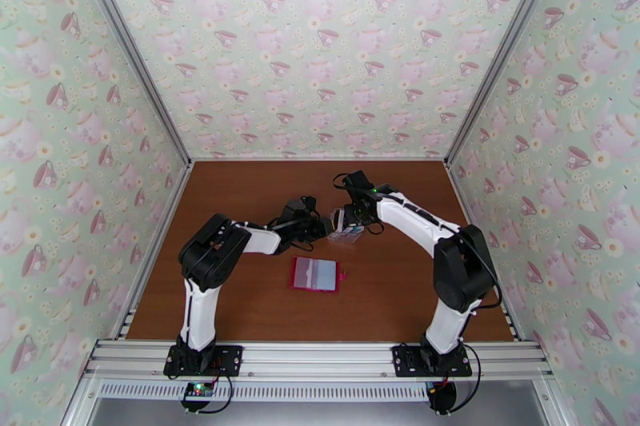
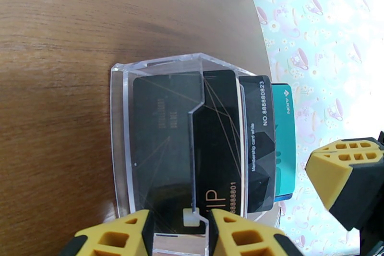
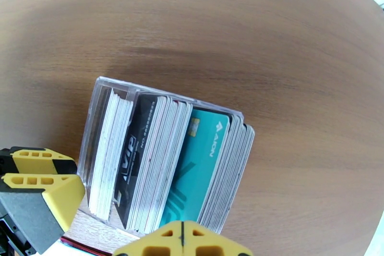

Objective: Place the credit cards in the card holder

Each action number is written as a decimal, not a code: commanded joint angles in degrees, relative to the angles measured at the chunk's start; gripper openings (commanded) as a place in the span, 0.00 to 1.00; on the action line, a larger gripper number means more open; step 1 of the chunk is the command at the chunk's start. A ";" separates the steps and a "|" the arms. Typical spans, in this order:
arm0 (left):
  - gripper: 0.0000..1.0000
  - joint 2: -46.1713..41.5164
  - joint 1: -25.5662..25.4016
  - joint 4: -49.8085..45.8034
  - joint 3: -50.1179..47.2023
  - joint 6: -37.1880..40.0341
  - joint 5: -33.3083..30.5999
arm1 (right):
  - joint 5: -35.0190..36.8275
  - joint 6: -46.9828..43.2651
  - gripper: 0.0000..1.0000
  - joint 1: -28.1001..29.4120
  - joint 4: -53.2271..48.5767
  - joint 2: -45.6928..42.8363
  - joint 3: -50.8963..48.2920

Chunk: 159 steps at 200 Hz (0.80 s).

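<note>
Top view: the holder (image 1: 316, 274) lies open on the table (image 1: 240, 300), at 6 o'clock from the rack (image 1: 346, 228). The left gripper (image 1: 326, 226) meets the rack from 9 o'clock, the right gripper (image 1: 352, 216) from 2 o'clock.

Left wrist: we see its fingers (image 2: 120, 237) part-open astride the rack's near edge; we cannot tell whether they clamp it. The cards (image 2: 211, 141) stand in the rack.

Right wrist: the fingertips (image 3: 153, 242) are closed together with nothing seen between them.

The top camera sits high behind the arm bases (image 1: 203, 360) at 6 o'clock. From well back, it looks down and forward across the brown table (image 1: 240, 300) to the far wall (image 1: 320, 60) at 12 o'clock. Both wrist cameras are very near the clear plastic card rack (image 1: 346, 226): the left faces its front, and the right looks down on its top. All three views share that rack.
</note>
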 commanded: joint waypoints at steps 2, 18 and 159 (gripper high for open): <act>0.35 1.78 0.39 -5.37 -2.15 -0.74 0.75 | 2.02 0.39 0.27 0.21 -0.80 0.86 0.36; 0.35 1.80 0.41 -5.28 -2.21 -0.69 0.74 | 1.86 0.34 0.28 0.21 -0.68 1.49 0.52; 0.35 2.00 0.51 -5.19 -2.15 -0.79 0.92 | -0.46 -0.64 0.27 0.38 -0.96 3.20 2.21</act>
